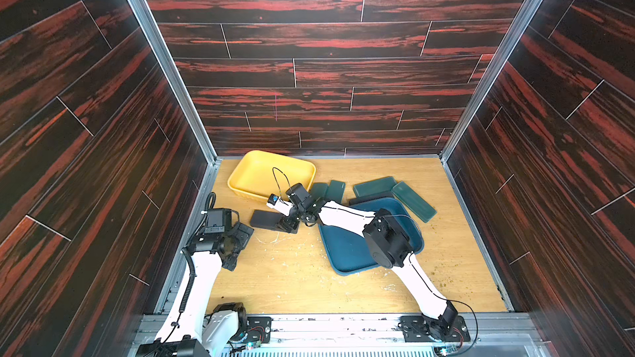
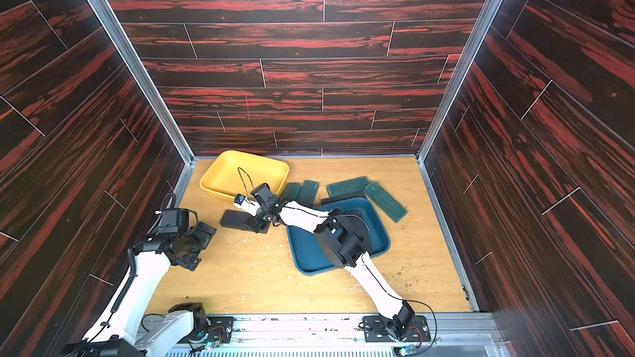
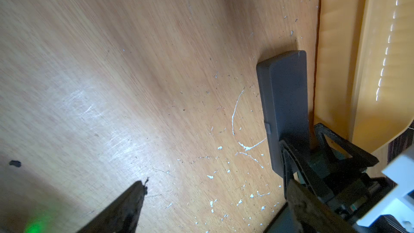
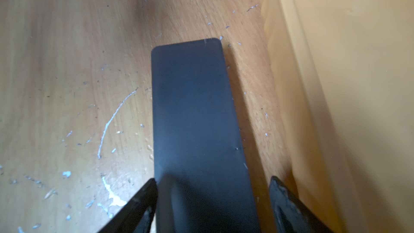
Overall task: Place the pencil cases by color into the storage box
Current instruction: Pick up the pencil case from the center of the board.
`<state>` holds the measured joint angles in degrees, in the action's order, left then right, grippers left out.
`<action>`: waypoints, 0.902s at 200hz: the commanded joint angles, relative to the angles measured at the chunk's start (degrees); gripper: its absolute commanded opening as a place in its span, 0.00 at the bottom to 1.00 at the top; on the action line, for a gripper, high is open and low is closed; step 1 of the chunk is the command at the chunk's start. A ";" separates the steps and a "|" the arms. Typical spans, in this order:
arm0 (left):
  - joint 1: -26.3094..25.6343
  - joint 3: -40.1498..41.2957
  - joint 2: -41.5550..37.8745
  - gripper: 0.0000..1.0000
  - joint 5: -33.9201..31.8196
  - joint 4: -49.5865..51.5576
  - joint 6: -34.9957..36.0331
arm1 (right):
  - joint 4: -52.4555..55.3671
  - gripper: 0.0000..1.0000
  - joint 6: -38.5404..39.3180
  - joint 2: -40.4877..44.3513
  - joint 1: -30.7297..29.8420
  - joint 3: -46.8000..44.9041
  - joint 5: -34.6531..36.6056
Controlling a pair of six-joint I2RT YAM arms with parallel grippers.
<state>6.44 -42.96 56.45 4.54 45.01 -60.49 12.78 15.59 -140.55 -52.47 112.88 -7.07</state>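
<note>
A black pencil case is seen on the wooden table, just in front of the yellow tray and to the left of the blue tray. The right pincer is placed over the near end of this case; in the right wrist view the case lies between the two fingers, one finger is close against its edge and a small gap is seen at the other finger, so the case is not yet pinched. In the left wrist view the same case is shown beside the wall of the yellow tray. The left pincer is held spread wide above the bare table, near the left wall, and nothing is between its fingers. Four green pencil cases are found behind the blue tray: two near the yellow tray, close together, and two more to the right, one of them leaning on the rim of the blue tray. One more black case is partly seen at the far rim of the blue tray. The yellow tray is seen empty.
</note>
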 commanded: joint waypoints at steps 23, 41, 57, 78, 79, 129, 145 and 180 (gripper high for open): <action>0.36 -0.99 -1.30 1.00 0.20 1.30 -0.95 | 3.64 0.79 1.12 -4.12 -0.18 1.82 -1.21; 0.33 -1.15 -1.71 1.00 0.40 1.22 -0.86 | 3.84 0.79 1.19 -4.19 -0.42 1.56 -1.54; 0.33 -1.34 -2.43 1.00 0.42 1.39 -0.69 | 3.84 0.79 1.78 -4.12 -0.86 1.21 -1.51; 0.33 -1.75 -3.57 1.00 -0.35 1.87 -0.44 | 4.09 0.79 2.29 -4.55 -1.39 1.64 -0.95; 0.37 -1.77 -3.60 1.00 -0.38 1.89 -0.39 | 4.10 0.79 2.36 -4.60 -1.40 1.64 -0.94; 0.33 -2.30 -4.16 1.00 -1.18 2.60 0.42 | 3.92 0.78 2.08 -5.69 -1.75 2.72 -0.59; 0.33 -2.30 -3.98 1.00 -1.13 2.63 0.44 | 4.60 0.77 2.03 -6.21 -1.84 3.48 -0.60; 0.33 -2.38 -3.71 1.00 -1.09 2.31 0.28 | 4.69 0.72 1.59 -7.08 -2.02 4.17 0.12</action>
<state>6.44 -43.72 52.80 4.45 45.89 -60.03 16.05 17.47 -144.09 -53.87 115.70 -7.29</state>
